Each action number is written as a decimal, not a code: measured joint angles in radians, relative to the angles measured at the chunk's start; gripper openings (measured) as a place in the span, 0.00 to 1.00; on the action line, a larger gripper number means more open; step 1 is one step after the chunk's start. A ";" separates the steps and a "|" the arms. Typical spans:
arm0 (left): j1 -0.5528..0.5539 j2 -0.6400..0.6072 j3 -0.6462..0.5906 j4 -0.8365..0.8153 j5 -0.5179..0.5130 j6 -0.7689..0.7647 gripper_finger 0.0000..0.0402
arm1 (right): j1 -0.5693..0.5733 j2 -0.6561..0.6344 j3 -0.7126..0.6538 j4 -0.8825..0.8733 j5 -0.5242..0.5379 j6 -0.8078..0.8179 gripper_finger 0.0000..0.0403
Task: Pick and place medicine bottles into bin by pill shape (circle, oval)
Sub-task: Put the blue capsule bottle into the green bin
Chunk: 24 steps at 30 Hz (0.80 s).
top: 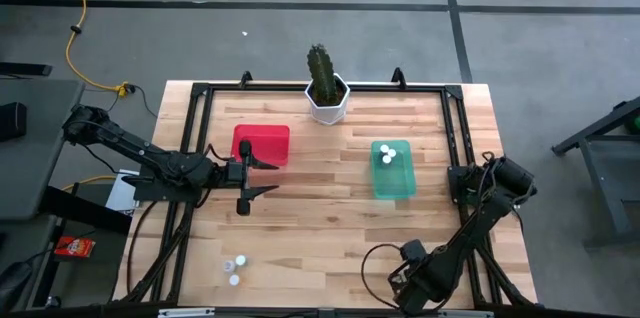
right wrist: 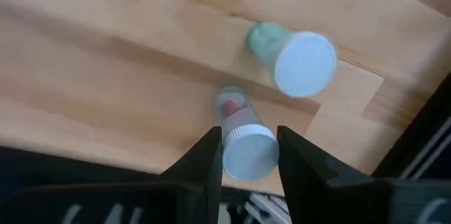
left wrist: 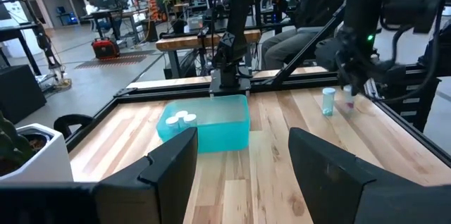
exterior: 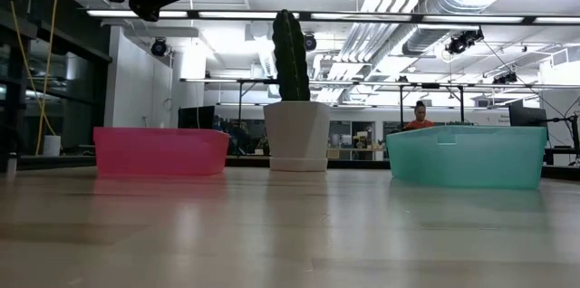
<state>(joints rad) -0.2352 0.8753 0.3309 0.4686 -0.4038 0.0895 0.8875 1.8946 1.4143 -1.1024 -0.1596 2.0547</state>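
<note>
Right gripper (top: 415, 283) hiding two bottles from overhead; pills in teal bin (top: 394, 184) bottles (top: 390, 154) showing too small to tell.

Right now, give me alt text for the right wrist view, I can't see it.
The right hand points down at the wooden table, its fingers gripping a small white-capped bottle with something pinkish inside. A second white-capped bottle with a greenish body stands just beyond it.

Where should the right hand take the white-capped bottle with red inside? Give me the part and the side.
Grip the red-filled bottle around its white cap, coming straight down from above. It appears to stand upright, cap facing the right hand. The green bottle stands close beside it, so close across the free sides.
</note>
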 joint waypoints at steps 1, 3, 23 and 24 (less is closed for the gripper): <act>0.000 0.000 0.000 0.000 0.000 0.000 0.53 | 0.000 -0.004 0.017 0.000 0.001 -0.032 0.23; 0.000 0.000 0.000 0.000 0.000 0.000 0.53 | 0.000 -0.011 0.060 -0.001 0.025 -0.111 0.22; 0.000 0.007 0.000 0.000 0.000 -0.008 0.53 | -0.568 -0.076 0.179 -0.435 0.578 -1.006 0.22; 0.000 0.009 -0.001 -0.006 0.000 -0.008 0.53 | -0.612 -0.079 0.146 -0.410 0.568 -1.048 0.22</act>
<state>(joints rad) -0.2348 0.8844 0.3302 0.4627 -0.4034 0.0811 0.2754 1.8158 1.5598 -1.5129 0.4087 1.0065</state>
